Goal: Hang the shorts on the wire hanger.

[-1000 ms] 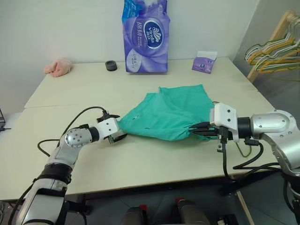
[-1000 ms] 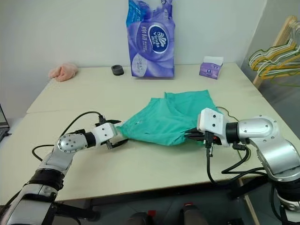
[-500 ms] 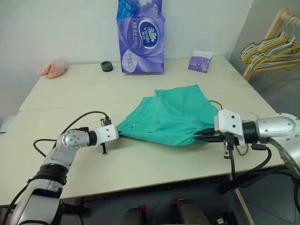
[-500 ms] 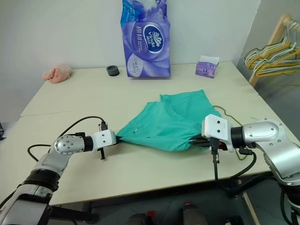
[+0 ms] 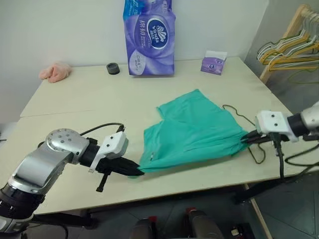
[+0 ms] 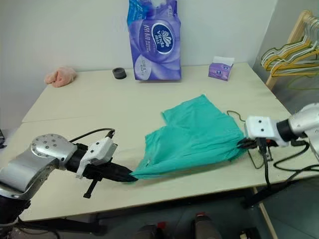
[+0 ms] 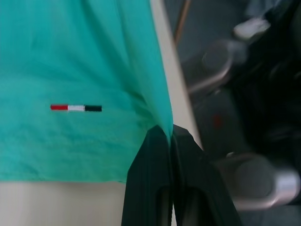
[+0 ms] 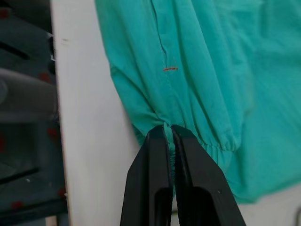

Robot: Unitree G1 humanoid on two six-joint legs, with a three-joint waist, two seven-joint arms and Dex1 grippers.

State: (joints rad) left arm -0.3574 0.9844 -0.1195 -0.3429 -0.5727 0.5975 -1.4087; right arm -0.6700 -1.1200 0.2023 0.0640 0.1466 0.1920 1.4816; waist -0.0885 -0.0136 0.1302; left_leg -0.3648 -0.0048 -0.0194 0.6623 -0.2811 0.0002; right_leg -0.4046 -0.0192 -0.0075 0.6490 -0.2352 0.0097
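Near the front edge of the desk the shorts lie stretched between the two arms, long axis running left to right across the desk, one leg pointing toward the back wall; the left gripper has its fingers clenched on the near-left corner of the cloth, and the right gripper has its fingers pinched on the gathered waistband at the right; the wire hanger lies partly under the cloth at the right edge, its thin loop showing beside the right fingers. The step in hand seems to be spreading the shorts; next, I judge, the waistband must be brought over the hanger wire.
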